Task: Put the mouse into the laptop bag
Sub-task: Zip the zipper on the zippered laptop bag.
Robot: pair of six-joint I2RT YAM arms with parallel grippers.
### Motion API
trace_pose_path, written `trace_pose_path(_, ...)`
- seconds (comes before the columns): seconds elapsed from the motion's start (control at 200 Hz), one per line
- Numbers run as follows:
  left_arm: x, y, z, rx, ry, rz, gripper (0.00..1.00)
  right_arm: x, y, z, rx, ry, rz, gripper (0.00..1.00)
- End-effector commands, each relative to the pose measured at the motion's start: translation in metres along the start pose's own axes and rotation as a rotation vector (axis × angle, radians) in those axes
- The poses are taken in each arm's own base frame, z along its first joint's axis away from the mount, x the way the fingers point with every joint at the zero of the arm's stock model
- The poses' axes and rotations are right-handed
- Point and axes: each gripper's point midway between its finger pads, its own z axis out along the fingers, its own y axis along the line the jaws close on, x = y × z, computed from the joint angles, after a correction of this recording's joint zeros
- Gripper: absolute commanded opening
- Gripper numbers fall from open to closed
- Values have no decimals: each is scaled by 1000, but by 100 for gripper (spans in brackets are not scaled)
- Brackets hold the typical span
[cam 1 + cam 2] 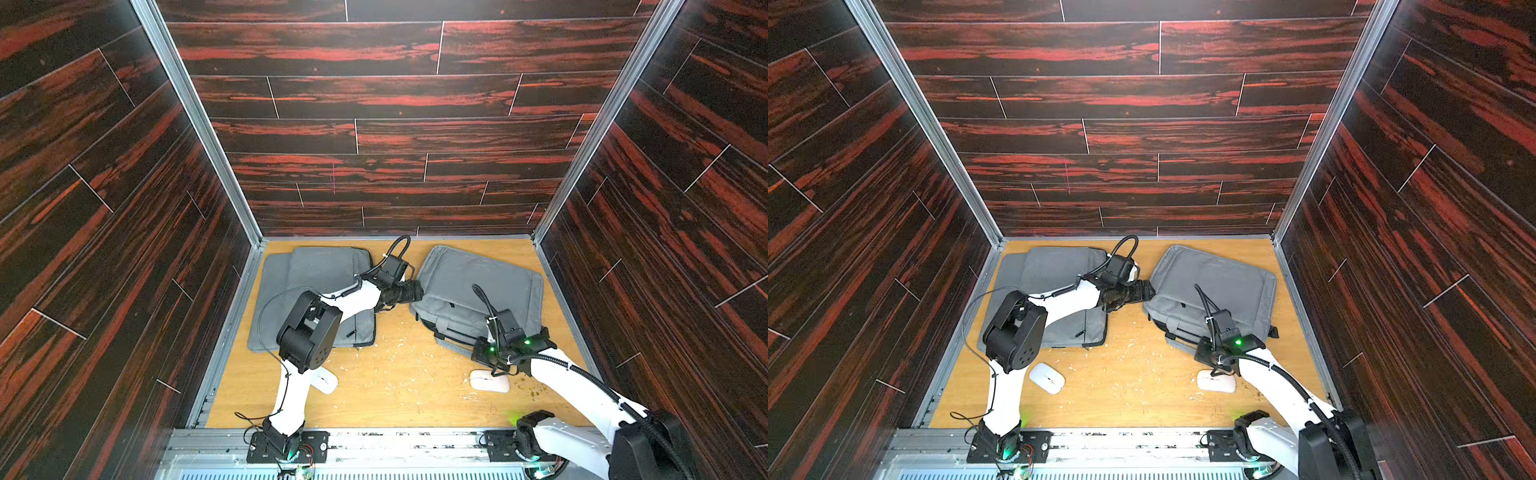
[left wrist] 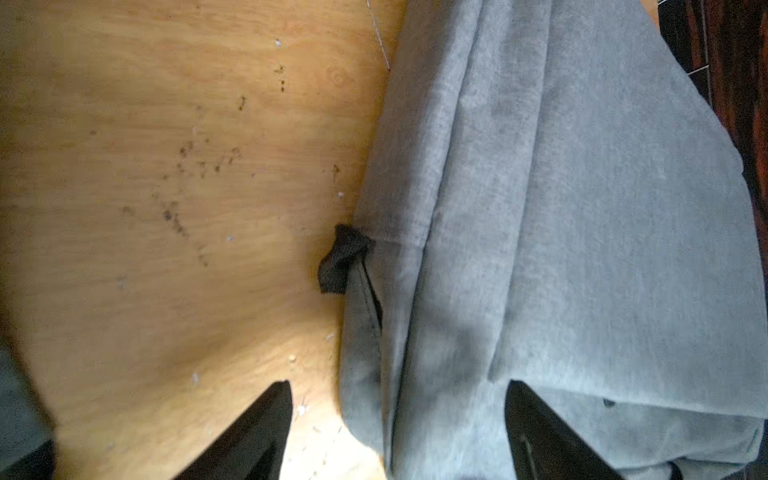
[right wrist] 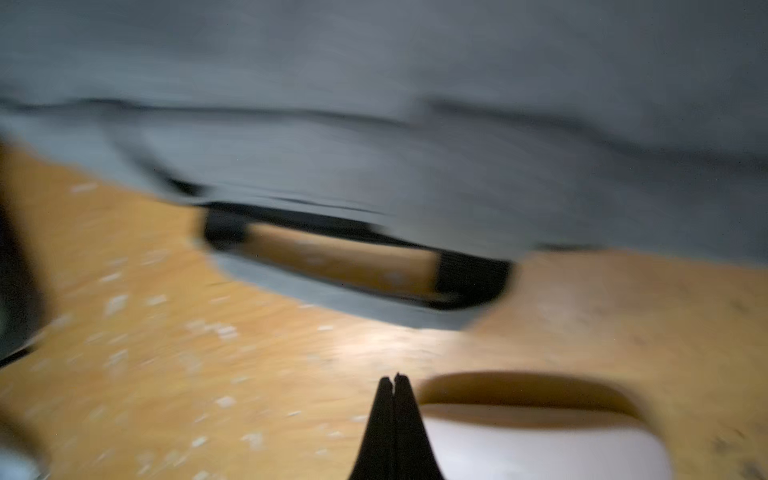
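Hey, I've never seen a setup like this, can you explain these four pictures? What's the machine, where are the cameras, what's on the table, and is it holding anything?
This is a robot: a left arm and a right arm, each ending in a two-fingered pincer. Two pictures look down on the whole wooden table from overhead; the two others come from a camera on each wrist. On the table lie two grey laptop bags, the left bag and the right bag, and two white computer mice, the left mouse and the right mouse. The left pincer is open at the edge of the right bag, holding nothing. The right pincer is shut and empty, close beside the right mouse. Neither mouse is in a bag yet.
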Motion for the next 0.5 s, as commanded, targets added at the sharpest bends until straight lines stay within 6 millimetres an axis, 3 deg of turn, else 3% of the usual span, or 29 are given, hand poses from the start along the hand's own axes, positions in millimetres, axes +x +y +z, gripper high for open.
trace_pose_path(0.0,-9,-14,-2,29,-16,28,84,-7,-8,-5,28,-56,57,0)
trace_pose_path(0.135,-5,-18,11,33,10,38,84,-18,-17,-9,80,-115,83,0)
trace_pose_path(0.23,-6,-19,19,33,16,43,79,-22,-39,-6,140,-119,152,3)
trace_pose_path(0.311,-8,-19,24,31,15,49,75,-26,-60,-1,145,-102,232,0)
trace_pose_path(0.396,-10,-20,29,26,19,59,66,-37,-78,4,131,-107,298,0)
trace_pose_path(0.496,-7,-21,38,28,37,66,41,-58,-88,9,116,-114,320,0)
